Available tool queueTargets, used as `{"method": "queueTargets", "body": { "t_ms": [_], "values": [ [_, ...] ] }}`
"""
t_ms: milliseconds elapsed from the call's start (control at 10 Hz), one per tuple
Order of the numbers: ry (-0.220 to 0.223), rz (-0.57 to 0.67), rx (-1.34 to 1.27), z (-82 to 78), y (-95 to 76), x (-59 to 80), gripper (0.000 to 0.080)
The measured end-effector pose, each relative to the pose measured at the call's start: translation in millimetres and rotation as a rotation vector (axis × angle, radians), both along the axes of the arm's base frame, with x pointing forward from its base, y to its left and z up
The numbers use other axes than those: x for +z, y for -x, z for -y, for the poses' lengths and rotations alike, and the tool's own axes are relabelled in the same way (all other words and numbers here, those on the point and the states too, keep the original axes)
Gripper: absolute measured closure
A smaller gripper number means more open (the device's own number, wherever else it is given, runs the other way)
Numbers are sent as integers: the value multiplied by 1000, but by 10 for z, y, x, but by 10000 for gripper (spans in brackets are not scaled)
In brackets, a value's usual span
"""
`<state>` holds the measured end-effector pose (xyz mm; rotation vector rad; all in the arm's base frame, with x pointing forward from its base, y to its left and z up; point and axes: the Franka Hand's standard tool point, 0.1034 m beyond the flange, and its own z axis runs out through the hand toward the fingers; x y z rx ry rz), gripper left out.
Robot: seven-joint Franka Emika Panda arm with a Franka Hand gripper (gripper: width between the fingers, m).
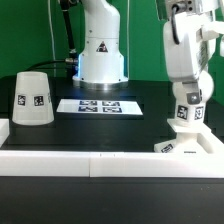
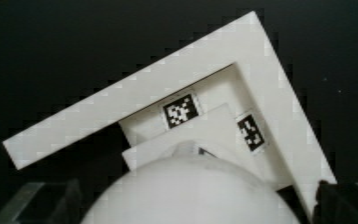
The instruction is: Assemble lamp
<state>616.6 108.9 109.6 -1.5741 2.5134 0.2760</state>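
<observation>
We see the two-finger gripper (image 1: pixel 186 115) opening around the white ball-shaped plastic bulb (image 2: pixel 176 188), just above the low angular white base block (image 2: pixel 144 95), near right.

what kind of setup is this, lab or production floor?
Most likely a robot lab test bench: a green curtain as backdrop, a black table fenced by white rails, and a marker board lying before the arm's pedestal.

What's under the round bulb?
The white base sits right under the bulb. The bulb covers part of the base, so you can't see whether they touch.
</observation>
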Motion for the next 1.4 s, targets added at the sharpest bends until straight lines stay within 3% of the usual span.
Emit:
{"method": "queueTargets", "body": {
  "t_ms": [200, 400, 800, 1100, 1400],
  "values": [
    [13, 5, 162, -1, 38, -7, 104],
    [37, 29, 415, -13, 51, 23, 101],
    [36, 103, 739, -26, 59, 18, 101],
    [101, 169, 1222, 38, 51, 22, 101],
    [120, 236, 1610, 57, 35, 21, 101]
  ]
}}
